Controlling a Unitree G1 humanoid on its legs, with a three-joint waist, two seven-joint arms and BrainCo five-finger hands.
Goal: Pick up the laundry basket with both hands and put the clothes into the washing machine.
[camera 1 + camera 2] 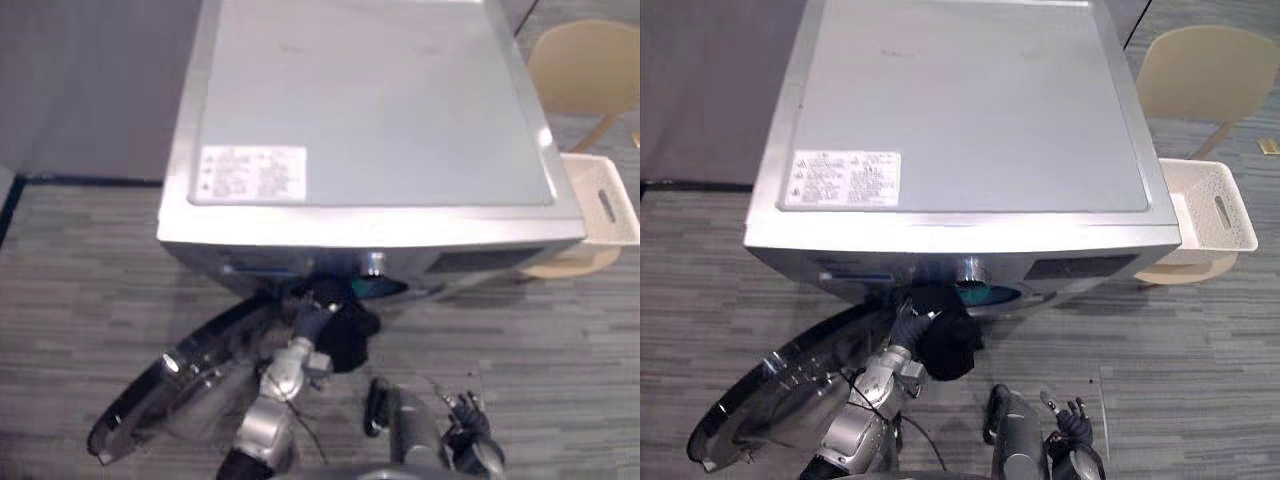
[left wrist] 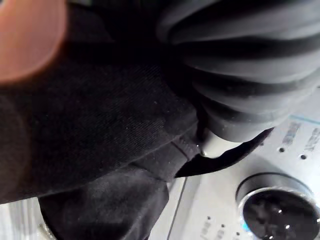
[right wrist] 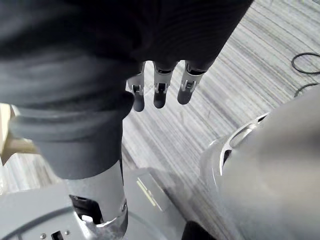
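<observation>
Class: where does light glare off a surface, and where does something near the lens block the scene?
Left eye view: glare streaks the right top edge of the washing machine. Left wrist view: a black garment covers much of the panel; highlights dot the knob. Right wrist view: the dark cover of the right robot hand blocks much floor.

Silver-grey box-shaped washing machine (image 1: 970, 110): smooth satin metal top, glossy round door (image 1: 190, 385). Black cloth garment (image 1: 945, 345): matt, finely woven. White slotted plastic basket (image 1: 1192, 200): smooth, matt; grey striped carpet floor (image 1: 1200, 350): rough.
</observation>
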